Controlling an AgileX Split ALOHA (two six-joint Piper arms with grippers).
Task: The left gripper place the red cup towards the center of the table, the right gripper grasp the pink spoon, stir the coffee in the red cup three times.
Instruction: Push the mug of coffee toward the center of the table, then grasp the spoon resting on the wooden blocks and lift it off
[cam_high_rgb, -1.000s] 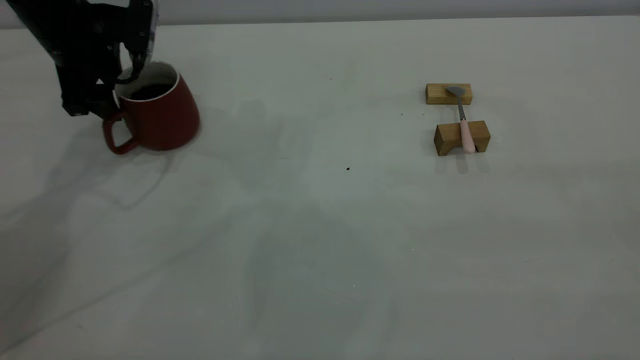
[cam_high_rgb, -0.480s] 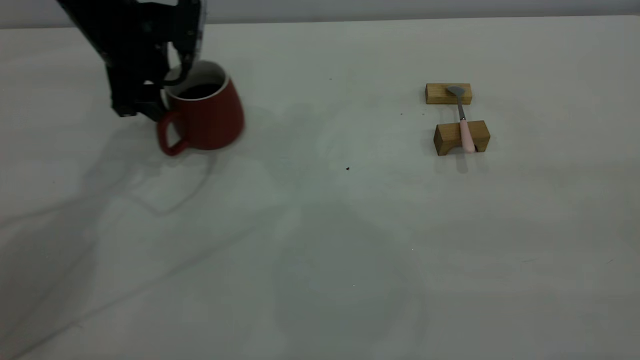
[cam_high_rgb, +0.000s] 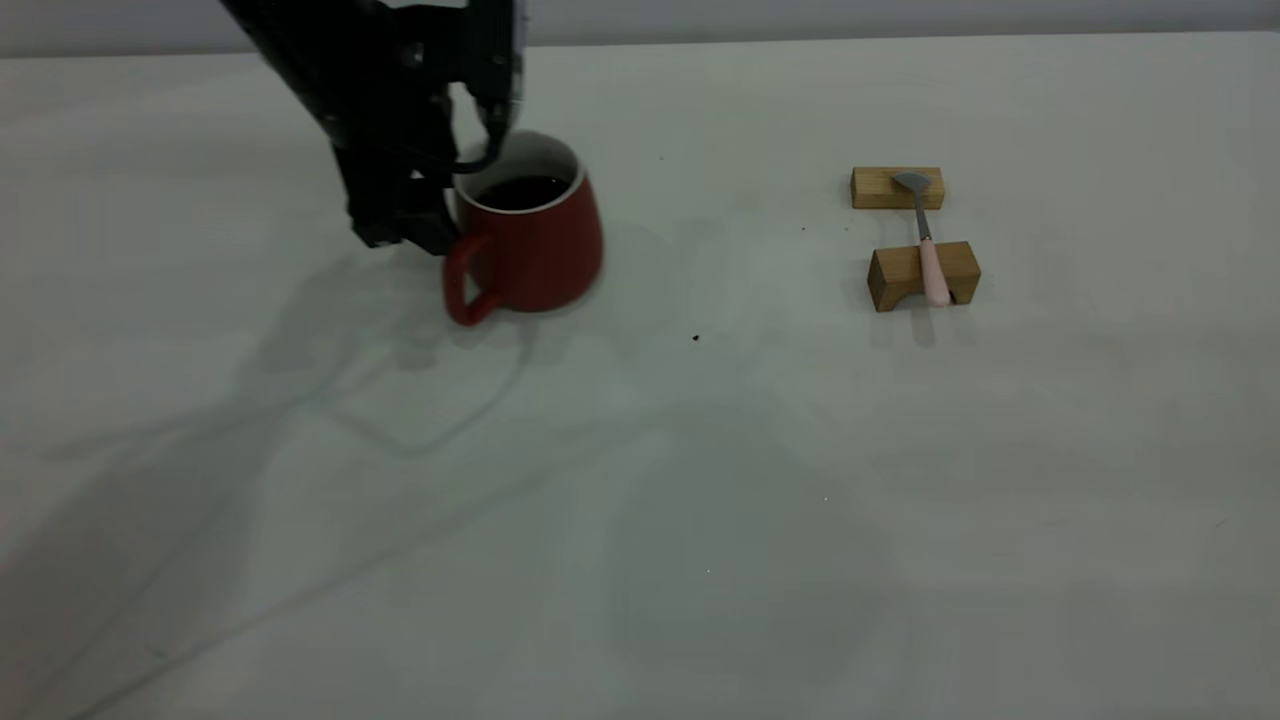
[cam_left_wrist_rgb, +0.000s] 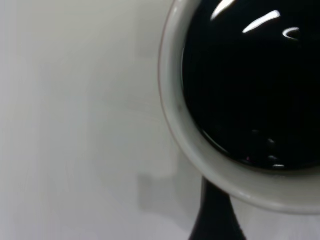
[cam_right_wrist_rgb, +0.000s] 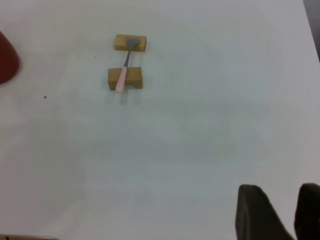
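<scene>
The red cup (cam_high_rgb: 530, 240) stands on the table (cam_high_rgb: 640, 500) left of centre, its handle toward the front left. Dark coffee (cam_high_rgb: 522, 191) fills it, and it shows again in the left wrist view (cam_left_wrist_rgb: 250, 80). My left gripper (cam_high_rgb: 470, 165) is shut on the cup's rim, with one finger (cam_left_wrist_rgb: 216, 220) against the outer wall. The pink spoon (cam_high_rgb: 930, 255) lies across two wooden blocks at the right; it also appears in the right wrist view (cam_right_wrist_rgb: 122, 75). My right gripper (cam_right_wrist_rgb: 281, 192) hangs part open and empty, far from the spoon and out of the exterior view.
The spoon's bowl rests on the far wooden block (cam_high_rgb: 880, 187) and its handle on the near, arched block (cam_high_rgb: 900, 277). A tiny dark speck (cam_high_rgb: 696, 338) lies between cup and blocks. Bare table spreads toward the front.
My left gripper has moved the red cup steadily rightward from the far left toward the table's centre. The spoon and blocks have not moved.
</scene>
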